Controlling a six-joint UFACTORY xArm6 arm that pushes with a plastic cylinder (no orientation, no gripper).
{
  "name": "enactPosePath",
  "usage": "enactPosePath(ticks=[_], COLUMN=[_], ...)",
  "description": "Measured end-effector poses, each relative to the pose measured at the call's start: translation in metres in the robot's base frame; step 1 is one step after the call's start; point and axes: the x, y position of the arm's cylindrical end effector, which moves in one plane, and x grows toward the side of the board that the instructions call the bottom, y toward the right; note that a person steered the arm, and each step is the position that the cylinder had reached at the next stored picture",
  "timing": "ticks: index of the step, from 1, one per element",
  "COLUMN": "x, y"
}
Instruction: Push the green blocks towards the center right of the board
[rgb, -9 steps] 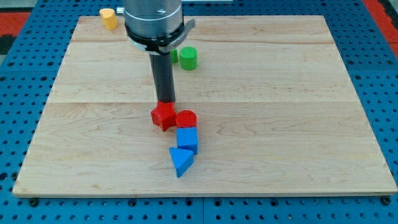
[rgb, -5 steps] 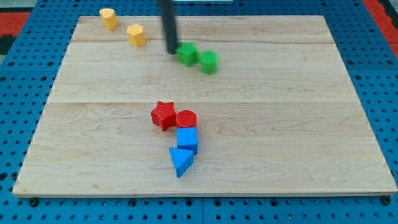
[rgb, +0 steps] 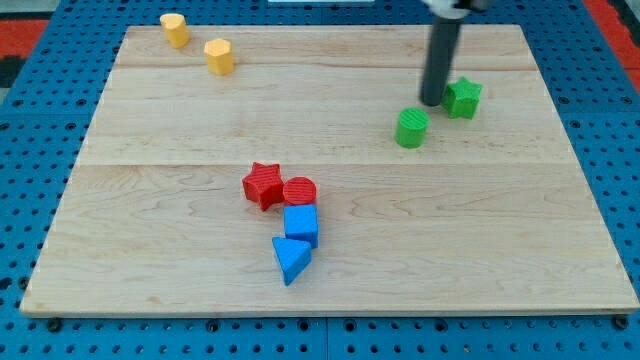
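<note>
The dark rod comes down from the top edge of the view in the right half of the counter (rgb: 560, 200), and my tip (rgb: 433, 103) sits on the wood between the two green blocks. There is no pincer on this arm, only the straight rod, so there is nothing to call wide, narrow or holding.

The green star block (rgb: 462, 97) lies just to the right of my tip, touching it or very nearly so; the view does not settle which. The green cylinder (rgb: 411, 128) stands just below and to the left of my tip, close beside it but with a sliver of wood showing between. Both green blocks are in the upper right part of the counter, nearer the right edge than the left, and a little above mid-height.

Over by the top left corner, a yellow block (rgb: 174, 29) sits close to the top edge, and a second yellow block (rgb: 219, 56) lies just down and to the right of it.

Near the centre, slightly towards the bottom edge, a red star block (rgb: 263, 185) touches a red cylinder (rgb: 299, 191) on its right. Directly below the cylinder sits a blue cube (rgb: 301, 225), and below that a blue wedge-shaped block (rgb: 290, 259), the four forming a tight cluster well apart from my tip.
</note>
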Motion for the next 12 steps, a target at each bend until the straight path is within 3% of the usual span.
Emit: enactPosePath(ticks=[1,2,3,5,6,7,8,9,10,11,12], x=[-0.002,-0.031,-0.049,0.036,-0.008,0.035,0.123,0.132,0.216,0.186,0.108], y=[0.010,0.009,0.061,0.068,0.082,0.043,0.076,0.108,0.068,0.025,0.027])
